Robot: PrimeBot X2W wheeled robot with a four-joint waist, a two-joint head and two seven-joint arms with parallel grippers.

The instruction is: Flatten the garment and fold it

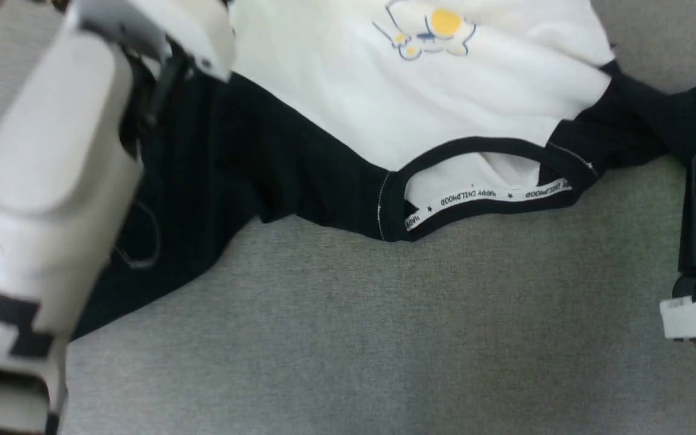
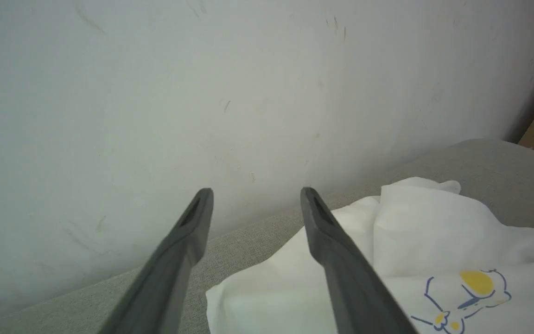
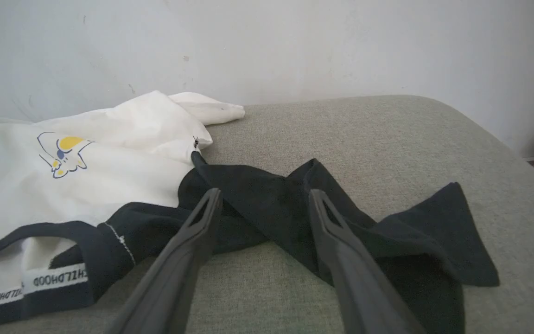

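Right wrist view: right pincer (image 3: 264, 195) is spread wide with nothing in it, hanging over the crumpled black sleeve (image 3: 387, 241); can't tell if it's touching the cloth.
Left pincer (image 2: 256, 191): also wide apart and empty, aimed at the wall (image 2: 155, 93), white cloth below one finger.
Garment (image 1: 348, 103): lying on the grey cushion (image 1: 384, 332), cartoon print (image 1: 429, 33) facing up, collar (image 1: 475, 144) toward the near edge, white body bunched up at the far edge by the wall.
Sleeves: one twisted in folds toward the cushion's rounded right corner, the other spread under the left forearm (image 1: 46, 181).
Neck tape (image 1: 481, 194): says HAPPY CHILDHOOD.
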